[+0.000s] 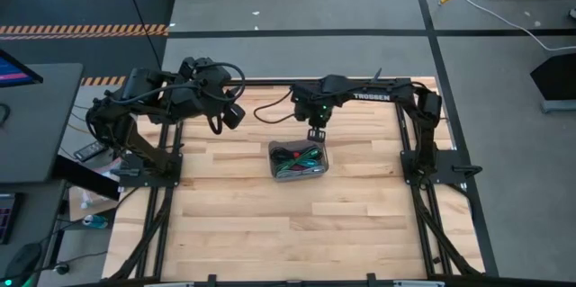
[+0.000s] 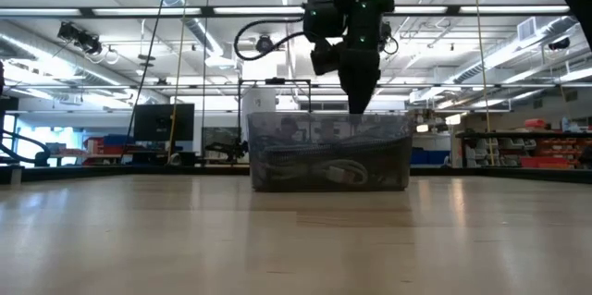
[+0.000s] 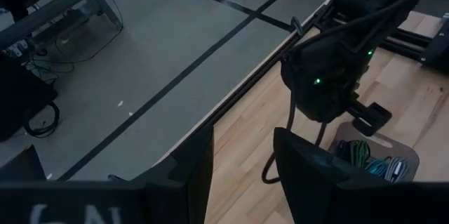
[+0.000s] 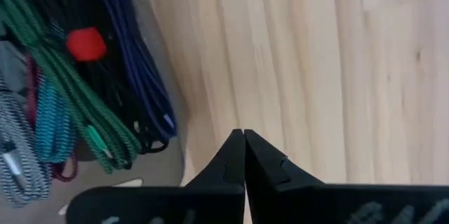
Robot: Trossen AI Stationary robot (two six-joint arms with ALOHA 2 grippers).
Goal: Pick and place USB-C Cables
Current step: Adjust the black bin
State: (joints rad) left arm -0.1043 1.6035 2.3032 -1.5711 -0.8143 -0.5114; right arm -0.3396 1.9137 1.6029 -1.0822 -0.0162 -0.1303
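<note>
The cables [image 1: 300, 159] all lie bundled in the grey tray [image 1: 274, 170] at the middle of the table [image 1: 270, 233], a sensible store since the walls keep the loose coils from spreading. From above, green and reddish strands show through the heap. In the right wrist view a green braided cable [image 4: 63, 83], a purple one [image 4: 133, 69], a teal one [image 4: 42, 122] and a grey-white one [image 4: 10, 157] lie side by side, with a red tie [image 4: 86, 44] on the dark bundle among them. The right gripper [image 1: 316, 134] hangs just above the tray's far rim, reaching in from the right arm's base at the table's right edge. Its fingers [image 4: 231, 164] are pressed together and hold nothing, and the tips point down at bare wood just beside the tray, not at the pile. That stance suggests an approach not yet settled: the jaws would need to part and shift over the heap before any cable could be pinched. In the low view the gripper [image 2: 359, 82] stands over the tray's top edge [image 2: 328, 119], though whether it is level with the rim or a little behind it is hard to judge from that angle. The left gripper [image 1: 229, 114] waits near the table's far left corner, well apart from the tray, its fingers [image 3: 193, 161] spread with nothing between them. It is folded back, probably to leave the centre free for the other arm. Because the cables are thin, tangled and overlapping, a pick from this pile risks lifting more than one.
</note>
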